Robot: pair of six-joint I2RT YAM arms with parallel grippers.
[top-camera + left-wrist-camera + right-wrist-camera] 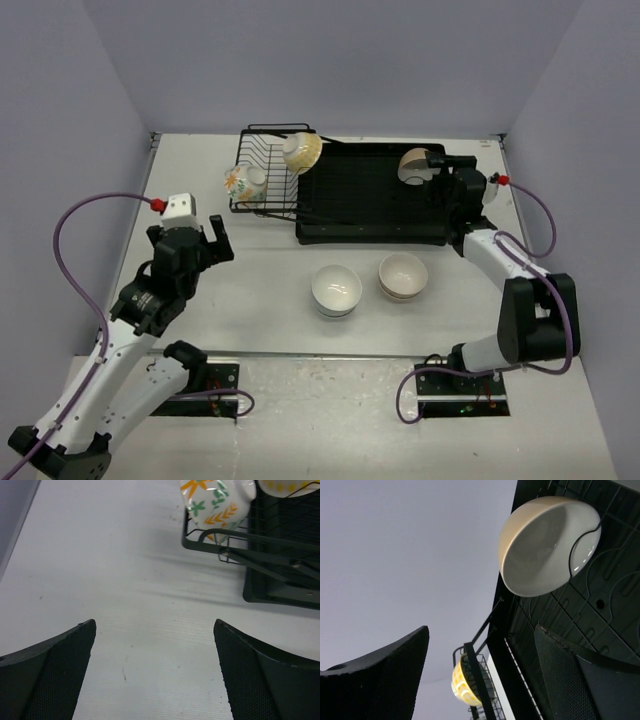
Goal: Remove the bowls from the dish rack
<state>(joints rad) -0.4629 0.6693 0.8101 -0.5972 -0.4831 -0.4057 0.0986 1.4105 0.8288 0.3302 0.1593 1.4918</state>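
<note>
1. We see the left fingers [55, 672] spread wide and empty over bare worktop [260, 270], near-left of the dish rack [365, 195].
2. Flower bowl [243, 183] sits tilted at the rack's left edge, yellow-patterned bowl [302, 152] at its far side.
3. On the worktop near the rack: white bowl [336, 289], with the cream bowl [403, 275] to its right.
4. Second cream bowl [545, 550] stands on edge in the tray, far right.
5. Right fingers [385, 675] are wide and empty, just beside that bowl.
</note>
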